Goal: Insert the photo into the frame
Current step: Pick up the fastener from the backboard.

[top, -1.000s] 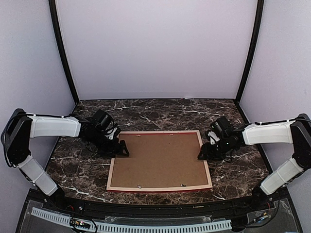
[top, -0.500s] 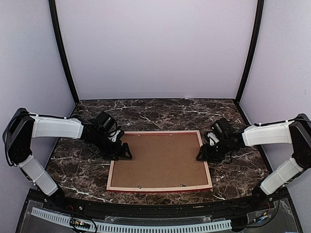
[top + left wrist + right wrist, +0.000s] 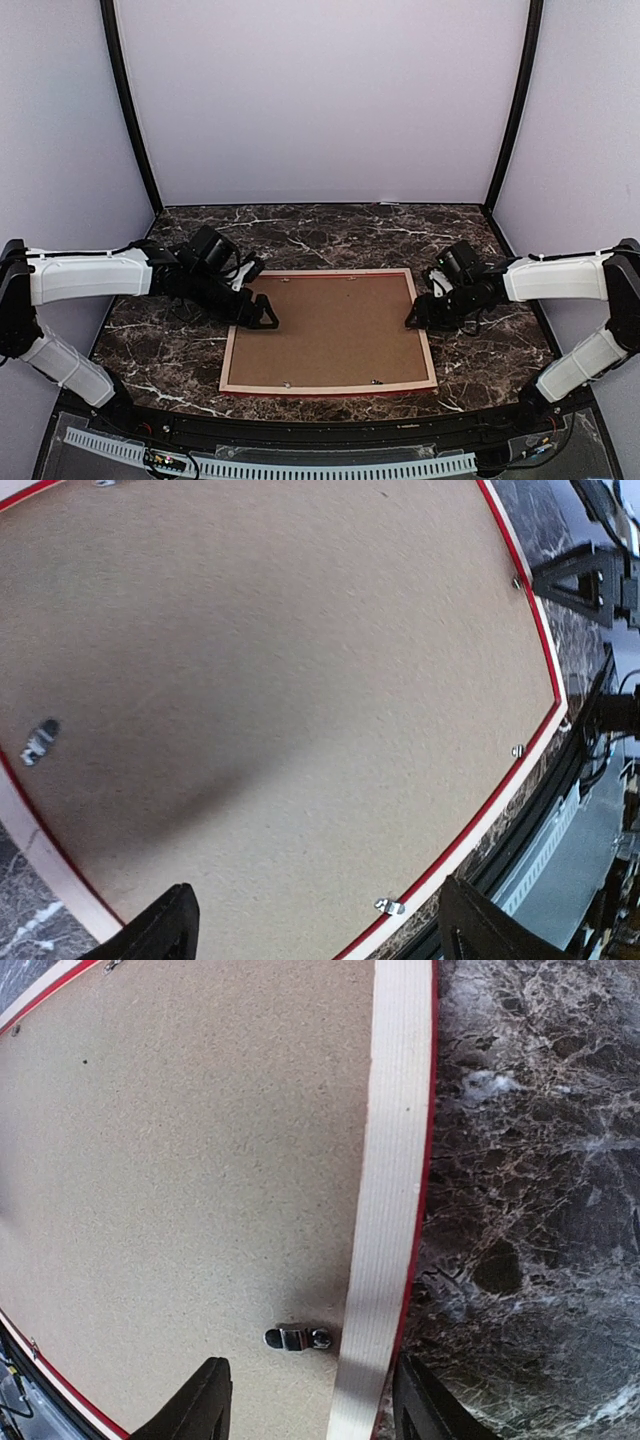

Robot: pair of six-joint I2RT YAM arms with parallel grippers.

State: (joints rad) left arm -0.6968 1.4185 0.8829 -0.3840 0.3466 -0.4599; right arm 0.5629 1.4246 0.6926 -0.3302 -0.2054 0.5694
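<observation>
The left gripper hangs released, jaws spread wide and holding nothing, low over the left part of the plain brown fibreboard backing board. That looks like a stance for pressing or sliding the board rather than picking anything up. The right gripper is also unclenched. In its wrist view one finger stands over the board and the other over the stone, so the jaws straddle the right rail with slack to spare, just above a small silver metal turn-clip. I judge it is lined up to work that clip or to steady the rail. Both tools bear on the thin-railed rectangular picture frame, which lies face down with its pale wood back up and a red edge peeping out. It sits flat in the middle of the dark veined marble tabletop, the board seated inside its rails. The photo cannot be seen in any view; whether it already lies beneath the board cannot be told. Compared with a second ago, the left gripper has travelled off the left rail and further in over the board, its arm raised a little higher. The right gripper has barely stirred, and frame and board lie unmoved.
</observation>
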